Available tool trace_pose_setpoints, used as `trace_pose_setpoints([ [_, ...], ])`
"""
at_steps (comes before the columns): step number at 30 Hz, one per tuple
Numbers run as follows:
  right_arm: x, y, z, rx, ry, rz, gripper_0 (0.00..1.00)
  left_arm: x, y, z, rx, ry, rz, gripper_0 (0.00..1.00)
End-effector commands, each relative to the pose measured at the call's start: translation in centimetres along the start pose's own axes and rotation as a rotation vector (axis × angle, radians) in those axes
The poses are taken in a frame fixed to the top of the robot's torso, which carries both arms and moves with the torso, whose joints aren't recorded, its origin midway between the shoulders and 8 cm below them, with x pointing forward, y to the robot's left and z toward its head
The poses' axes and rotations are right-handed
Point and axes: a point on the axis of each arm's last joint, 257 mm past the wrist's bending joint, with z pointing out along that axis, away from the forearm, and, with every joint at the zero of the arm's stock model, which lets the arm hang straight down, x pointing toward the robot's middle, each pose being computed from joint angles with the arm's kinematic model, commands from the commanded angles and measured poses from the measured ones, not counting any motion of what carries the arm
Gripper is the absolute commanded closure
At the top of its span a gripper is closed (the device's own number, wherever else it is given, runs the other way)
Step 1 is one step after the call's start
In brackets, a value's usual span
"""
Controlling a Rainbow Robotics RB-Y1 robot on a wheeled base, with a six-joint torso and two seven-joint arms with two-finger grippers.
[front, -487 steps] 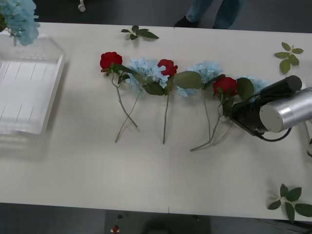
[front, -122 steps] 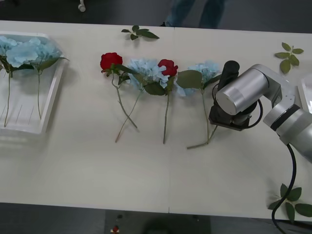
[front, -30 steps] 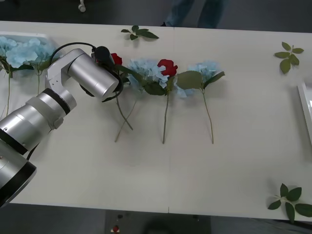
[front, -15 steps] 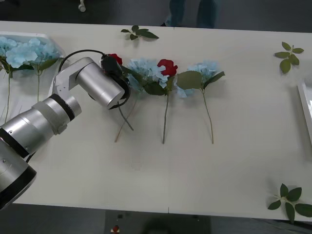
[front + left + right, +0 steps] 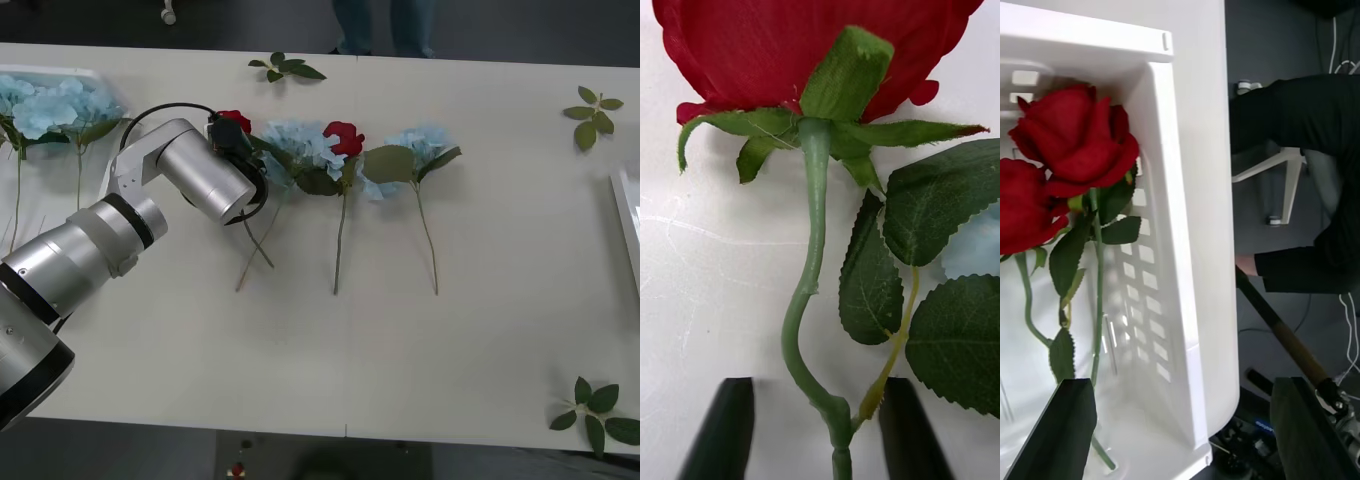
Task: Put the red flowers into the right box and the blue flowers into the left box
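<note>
Red rose [image 5: 812, 52] stem between open fingers of left gripper [image 5: 816, 427], ungrasped; right gripper [image 5: 1180, 427] open, empty.

Blue flowers [image 5: 50, 105] in left box [image 5: 100, 80], table's [image 5: 400, 380] far-left.

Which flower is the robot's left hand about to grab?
Find the row of flowers across the middle of the table. At its left end, the left gripper straddles a red rose's stem, fingers open. This red rose is the end one, not the rose between blue flowers.
</note>
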Motion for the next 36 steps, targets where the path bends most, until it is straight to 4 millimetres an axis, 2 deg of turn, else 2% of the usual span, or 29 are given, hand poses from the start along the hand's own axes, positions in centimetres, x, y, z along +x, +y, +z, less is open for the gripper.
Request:
trace_pose_setpoints([
  [1, -1.7, 2.1, -1.9, -0.059, -0.019, -0.035, 0.32, -2.6, -2.6, -1.5, 0.047, -0.048, -0.002, 1.00],
  [3, -2.2, 2.9, -2.9, -0.092, -0.022, -0.029, 0.32, -2.5, -2.6, -1.5, 0.045, -0.047, 0.000, 1.00],
  [8, -4.1, 6.4, -7.4, -0.215, -0.050, -0.055, 0.32, -2.7, -2.6, -1.5, 0.045, -0.052, 0.003, 1.00],
  [12, -5.2, 10.7, -13.6, -0.354, -0.083, -0.134, 0.32, -2.7, -2.4, -1.5, 0.041, -0.054, 0.007, 1.00],
  [13, -5.2, 11.2, -14.5, -0.370, -0.086, -0.150, 0.32, -2.7, -2.4, -1.5, 0.041, -0.054, 0.007, 1.00],
  [15, -5.0, 13.2, -17.8, -0.425, -0.098, -0.214, 0.32, -2.7, -2.3, -1.5, 0.039, -0.053, 0.010, 1.00],
  [18, -4.4, 15.6, -21.4, -0.484, -0.119, -0.303, 0.32, -3.0, -1.7, -1.5, 0.035, -0.050, 0.010, 1.00],
  [21, -3.6, 17.6, -24.3, -0.539, -0.144, -0.382, 0.32, -3.6, -1.1, -2.0, 0.047, -0.035, 0.026, 1.00],
  [24, -3.0, 20.7, -28.1, -0.645, -0.195, -0.453, 0.32, -4.3, 0.6, -3.9, 0.050, 0.014, 0.048, 1.00],
  [25, -2.9, 21.1, -28.7, -0.661, -0.206, -0.461, 0.32, -4.4, 0.8, -4.4, 0.051, 0.023, 0.048, 1.00],
  [26, -2.9, 22.2, -30.3, -0.706, -0.239, -0.477, 0.32, -4.8, 1.5, -5.7, 0.052, 0.044, 0.059, 1.00],
  [29, -2.9, 24.5, -33.2, -0.800, -0.299, -0.498, 0.31, -5.2, 3.2, -8.1, 0.046, 0.094, 0.071, 1.00],
  [32, -2.6, 26.8, -35.4, -0.897, -0.332, -0.506, 0.32, -5.8, 5.1, -10.5, 0.047, 0.136, 0.078, 1.00],
  [36, -1.4, 29.2, -36.3, -0.980, -0.343, -0.520, 0.32, -6.9, 7.4, -13.6, 0.077, 0.162, 0.091, 1.00],
])
